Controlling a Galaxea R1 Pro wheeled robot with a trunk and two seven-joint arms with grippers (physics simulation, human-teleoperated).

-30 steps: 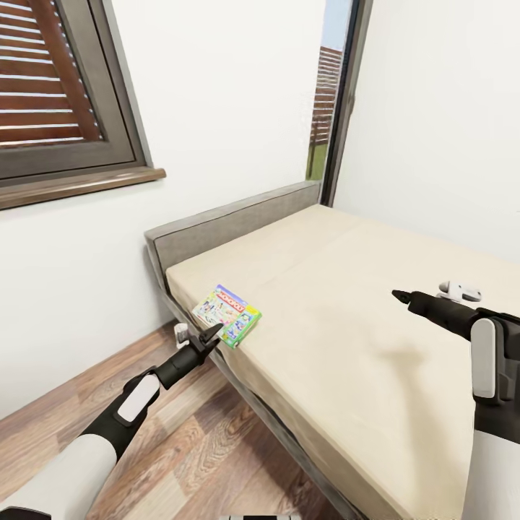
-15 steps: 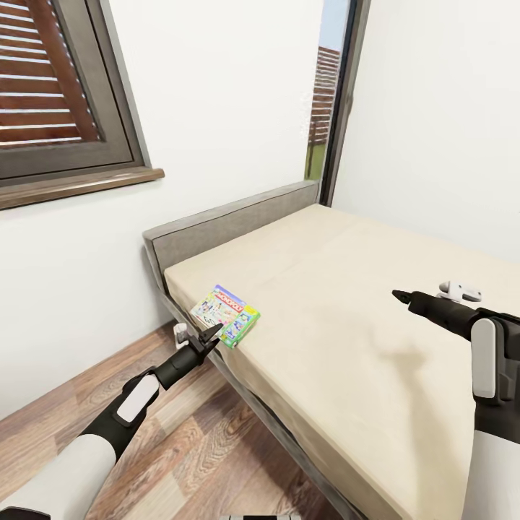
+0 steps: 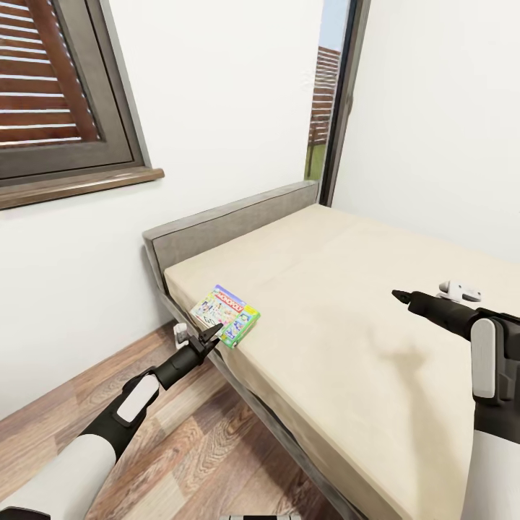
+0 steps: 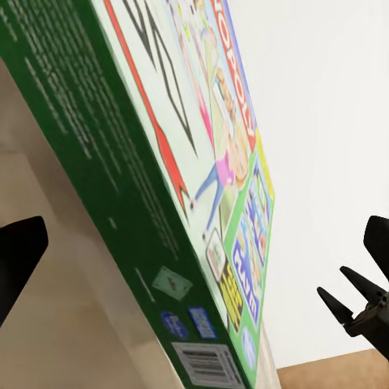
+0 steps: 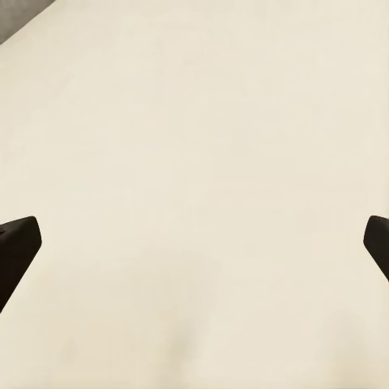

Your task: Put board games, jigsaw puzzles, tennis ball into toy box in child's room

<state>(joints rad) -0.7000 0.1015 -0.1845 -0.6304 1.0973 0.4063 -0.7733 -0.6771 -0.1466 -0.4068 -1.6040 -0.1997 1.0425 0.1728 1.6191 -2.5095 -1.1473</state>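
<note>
My left gripper (image 3: 214, 332), fingers spread, hovers at the bed (image 3: 347, 303) edge, tips just short of the MONOPOLY board game (image 3: 226, 315), which lies flat at the mattress corner at my 11 o'clock. My right gripper (image 3: 399, 295), jaws parted and empty, hangs over bare mattress at 2 o'clock.

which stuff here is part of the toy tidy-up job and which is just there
Part of the job:
- MONOPOLY board game, at the bed's near corner
- bed it lies on
- left gripper, open beside the game

Just there:
- shuttered window
- wooden floor
- right gripper, over bare mattress
</note>
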